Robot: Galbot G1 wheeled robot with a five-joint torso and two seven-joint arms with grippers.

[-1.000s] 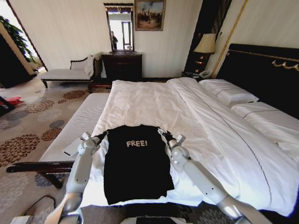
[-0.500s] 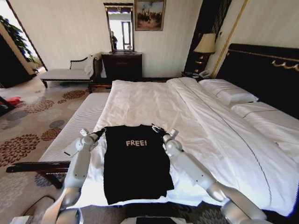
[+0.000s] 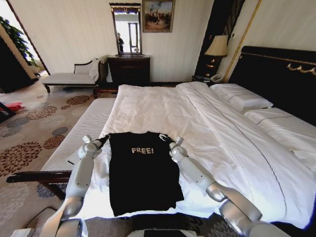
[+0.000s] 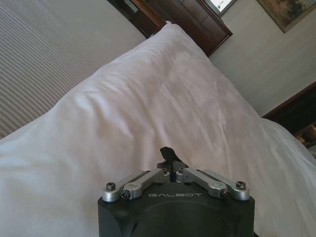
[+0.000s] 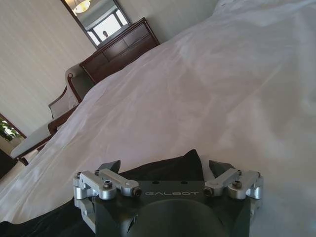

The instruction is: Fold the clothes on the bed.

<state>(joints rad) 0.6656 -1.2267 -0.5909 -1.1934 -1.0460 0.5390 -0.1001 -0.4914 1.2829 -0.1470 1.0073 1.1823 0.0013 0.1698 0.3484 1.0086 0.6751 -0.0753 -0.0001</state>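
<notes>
The clothes are one black T-shirt [image 3: 143,170] with a white "FREE!" print, lying flat at the near edge of the bed [image 3: 163,106], collar away from me. My left gripper [image 3: 105,138] sits at the shirt's left shoulder corner. In the left wrist view its fingers [image 4: 168,154] are shut, with a small black tuft of cloth at the tips over the white duvet [image 4: 148,98]. My right gripper [image 3: 165,137] is at the right shoulder. In the right wrist view it [image 5: 165,167] is open, with a fold of the black shirt [image 5: 188,159] between its jaws.
A pale striped bench [image 3: 81,131] with a dark frame runs along the bed's left side. Pillows [image 3: 242,98] and a dark headboard [image 3: 281,79] are on the right. A chaise [image 3: 74,76], a dresser [image 3: 129,69] and a lamp [image 3: 217,47] stand along the far wall. The floor on the left is carpeted.
Both arms have reached further forward and slightly left. The shirt's left shoulder corner and its top edge shifted with them.
</notes>
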